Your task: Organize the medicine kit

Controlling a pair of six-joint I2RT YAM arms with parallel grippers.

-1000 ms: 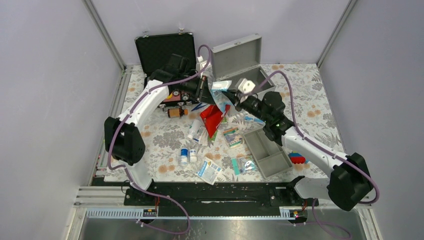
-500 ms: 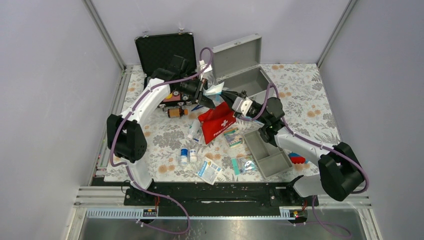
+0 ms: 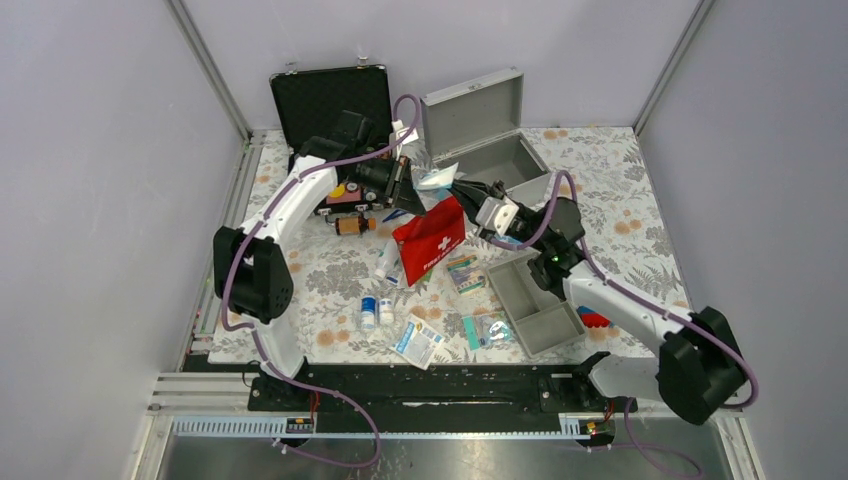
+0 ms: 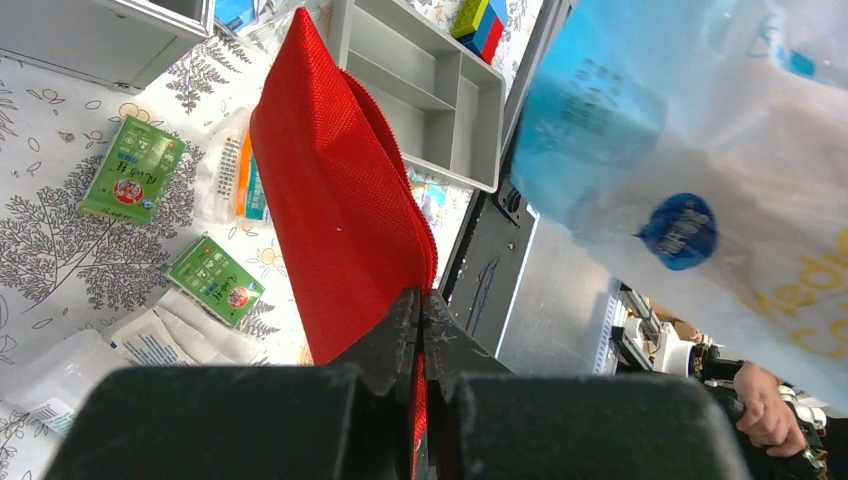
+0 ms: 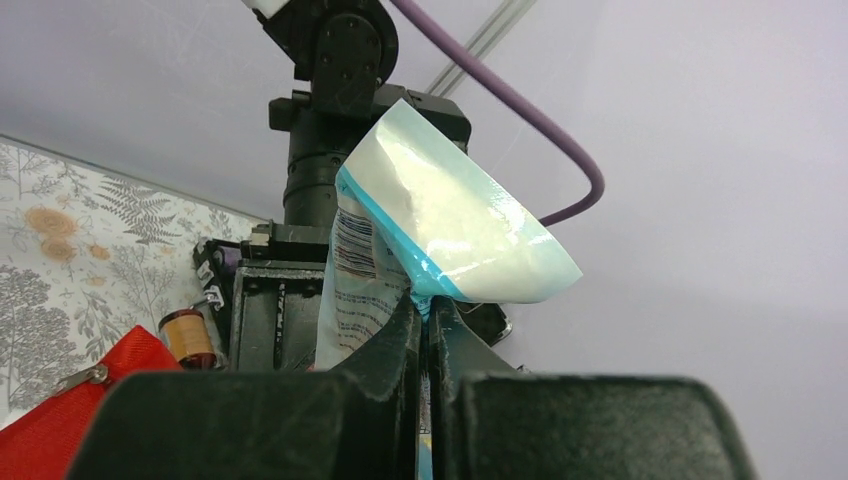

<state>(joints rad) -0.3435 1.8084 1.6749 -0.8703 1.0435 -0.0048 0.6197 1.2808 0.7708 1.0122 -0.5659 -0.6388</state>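
Moved: right arm has swung back rightward since a second ago; red pouch now shows its white cross | left gripper: clamped on the pouch's edge, holding it up | right gripper: pinching a white-and-blue packet aloft | medicine kit box: lid open, at the table's far edge | grey divided tray: on the table toward its near right corner, apart from the box.

The grey metal box stands open on the tabletop just beyond my right claw, its hinged lid tipped up at the back. The grey divided tray lies flat outside it, well behind that claw, towards my base.
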